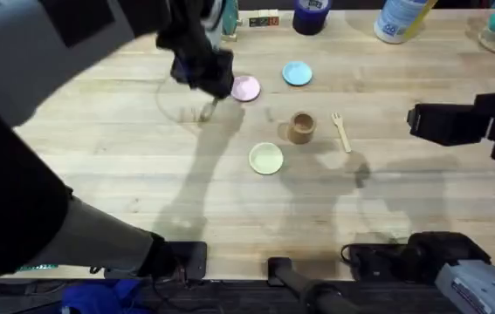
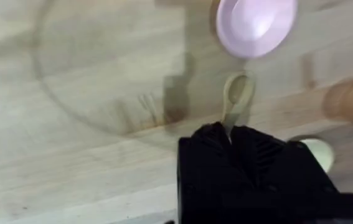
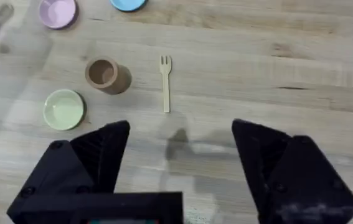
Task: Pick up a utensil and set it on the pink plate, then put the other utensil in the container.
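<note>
My left gripper [image 2: 229, 134] is shut on the handle of the small wooden spoon [image 2: 235, 96], whose bowl hangs above the table just short of the pink plate [image 2: 255, 23]. From overhead the left gripper [image 1: 208, 83] sits just left of the pink plate [image 1: 245, 88]. The wooden fork [image 1: 341, 131] lies flat to the right of the tan cup [image 1: 300, 127]. In the right wrist view the fork [image 3: 165, 84] and the cup [image 3: 106, 74] lie ahead of my open right gripper [image 3: 179, 158], which holds nothing. The right gripper [image 1: 435, 124] hovers right of the fork.
A light blue plate [image 1: 297, 74] sits behind the cup and a pale yellow plate [image 1: 266, 159] in front of it. Bottles and a blue roll [image 1: 310, 16] line the table's far edge. The wooden table [image 1: 125, 174] is bare at the front and left, except for a green object mostly hidden under my left arm.
</note>
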{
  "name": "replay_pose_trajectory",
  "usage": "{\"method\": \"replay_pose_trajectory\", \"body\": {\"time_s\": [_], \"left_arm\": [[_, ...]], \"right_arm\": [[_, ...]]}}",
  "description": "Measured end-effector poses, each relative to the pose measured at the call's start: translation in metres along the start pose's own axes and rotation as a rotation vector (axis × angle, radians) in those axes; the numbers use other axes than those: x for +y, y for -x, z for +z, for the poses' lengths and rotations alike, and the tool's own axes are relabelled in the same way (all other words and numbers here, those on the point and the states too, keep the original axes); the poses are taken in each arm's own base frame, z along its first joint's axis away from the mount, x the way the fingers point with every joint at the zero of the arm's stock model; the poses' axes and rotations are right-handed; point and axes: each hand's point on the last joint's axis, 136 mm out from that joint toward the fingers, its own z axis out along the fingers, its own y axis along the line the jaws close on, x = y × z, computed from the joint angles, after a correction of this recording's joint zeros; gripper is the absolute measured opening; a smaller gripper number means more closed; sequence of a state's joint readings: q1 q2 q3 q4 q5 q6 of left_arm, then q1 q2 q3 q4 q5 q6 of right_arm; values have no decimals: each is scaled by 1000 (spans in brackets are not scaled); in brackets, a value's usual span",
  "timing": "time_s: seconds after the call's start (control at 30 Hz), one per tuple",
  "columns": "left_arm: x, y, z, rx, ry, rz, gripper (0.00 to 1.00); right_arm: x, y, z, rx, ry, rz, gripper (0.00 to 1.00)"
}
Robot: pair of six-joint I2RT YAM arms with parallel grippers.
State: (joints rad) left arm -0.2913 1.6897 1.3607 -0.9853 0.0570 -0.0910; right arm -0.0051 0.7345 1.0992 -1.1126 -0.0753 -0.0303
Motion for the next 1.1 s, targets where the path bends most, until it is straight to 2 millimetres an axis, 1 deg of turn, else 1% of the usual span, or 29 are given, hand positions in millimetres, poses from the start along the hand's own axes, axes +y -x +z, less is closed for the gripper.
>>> {"method": "replay_pose_trajectory", "body": {"time_s": [0.13,0.3,0.4,0.47,0.5,0.53,0.7,0.73,0.93,1.1], "left_arm": [[-4,27,-24,-81,-8,7,38],[-17,48,-44,-155,-22,38,38],[-28,60,-52,-183,-33,62,38],[-34,68,-50,-188,-39,74,38],[-37,72,-47,-184,-40,79,38],[-41,78,-29,-154,-40,85,38],[-40,80,7,-89,-32,82,38],[-39,81,21,-72,-30,85,38],[-39,86,34,-72,-29,96,38],[-39,86,53,-52,-27,100,38]], "right_arm": [[0,0,0,0,0,0,998],[0,0,0,0,0,0,998],[0,0,0,0,0,0,998],[0,0,0,0,0,0,998],[0,0,0,0,0,0,997],[0,0,0,0,0,0,997],[0,0,0,0,0,0,998],[0,0,0,0,0,0,998],[0,0,0,0,0,0,998],[0,0,0,0,0,0,998]]}}
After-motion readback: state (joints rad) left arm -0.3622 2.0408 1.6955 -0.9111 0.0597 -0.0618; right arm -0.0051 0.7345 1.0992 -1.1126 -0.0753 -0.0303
